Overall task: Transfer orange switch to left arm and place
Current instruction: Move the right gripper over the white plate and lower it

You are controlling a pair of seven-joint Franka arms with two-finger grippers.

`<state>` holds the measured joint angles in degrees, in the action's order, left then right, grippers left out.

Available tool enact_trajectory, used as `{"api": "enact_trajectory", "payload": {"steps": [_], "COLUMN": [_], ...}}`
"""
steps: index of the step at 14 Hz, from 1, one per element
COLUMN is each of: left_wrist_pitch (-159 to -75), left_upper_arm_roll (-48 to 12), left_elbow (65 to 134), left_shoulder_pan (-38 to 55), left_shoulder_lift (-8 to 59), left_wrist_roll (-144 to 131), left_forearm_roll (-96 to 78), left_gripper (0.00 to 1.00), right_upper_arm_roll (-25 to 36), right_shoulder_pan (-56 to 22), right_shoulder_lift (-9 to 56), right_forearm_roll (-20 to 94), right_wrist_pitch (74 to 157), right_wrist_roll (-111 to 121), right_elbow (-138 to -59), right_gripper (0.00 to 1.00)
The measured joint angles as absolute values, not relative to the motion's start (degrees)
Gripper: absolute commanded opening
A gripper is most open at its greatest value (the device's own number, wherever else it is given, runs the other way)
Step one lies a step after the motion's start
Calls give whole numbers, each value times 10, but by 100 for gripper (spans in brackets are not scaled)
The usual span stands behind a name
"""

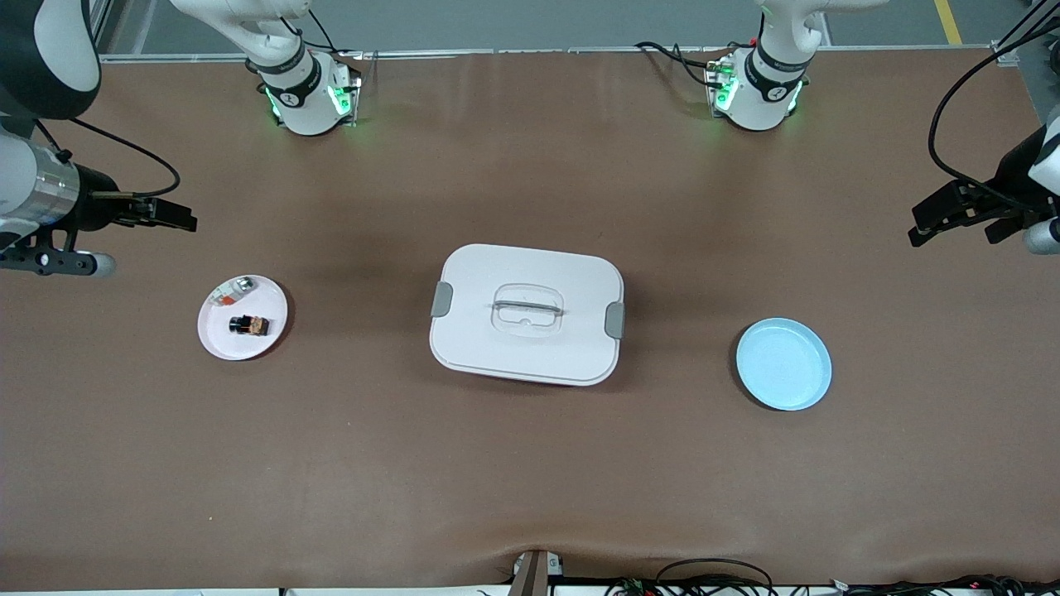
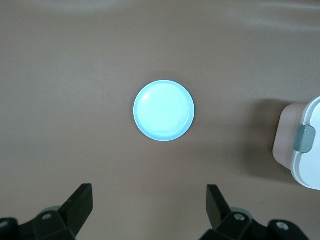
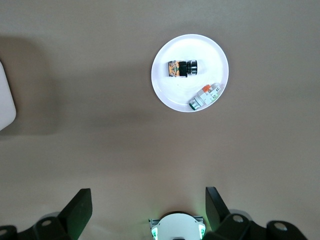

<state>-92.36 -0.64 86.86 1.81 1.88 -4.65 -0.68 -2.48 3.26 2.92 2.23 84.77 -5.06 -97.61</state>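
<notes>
The orange switch (image 1: 250, 324) lies on a white plate (image 1: 220, 339) at the middle left of the front view, beside a small silver-and-red piece (image 1: 232, 289) on that plate. The box (image 1: 527, 314) sits closed at the centre of the counter (image 1: 530, 463), and a light blue plate (image 1: 783, 364) sits at the middle right. The right gripper (image 3: 145, 212) hangs over the counter at the left edge, jaws spread and empty. The left gripper (image 2: 149, 209) hangs at the right edge, jaws spread, empty too.
</notes>
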Motion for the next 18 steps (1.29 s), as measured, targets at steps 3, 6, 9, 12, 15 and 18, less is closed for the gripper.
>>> {"api": "enact_trajectory", "payload": {"steps": [3,6,9,12,15,18], "left_wrist_pitch": [-924,-924,-923,-923,-923,-923], "left_upper_arm_roll": [-6,-6,-6,-6,-6,-6], "left_elbow": [869,869,869,869,869,869], "left_shoulder_pan": [15,15,15,15,15,15], "left_shoulder_lift": [19,19,19,19,19,19], "left_wrist_roll": [-46,-46,-46,-46,-46,-46], "left_forearm_roll": [-7,-7,-7,-7,-7,-7], "left_gripper": [100,100,100,100,100,100], "right_upper_arm_roll": [-24,-23,-20,-20,-20,-20], "right_shoulder_pan": [33,35,42,49,51,51], "right_shoulder_lift": [52,65,66,66,69,94], "right_forearm_roll": [22,22,22,22,22,19], "right_wrist_pitch": [869,906,936,991,1063,1141], "right_wrist_roll": [-51,-51,-51,-51,-51,-51], "right_elbow": [-977,-984,-995,-1031,-1086,-1132], "right_gripper": [100,100,100,100,100,100]}}
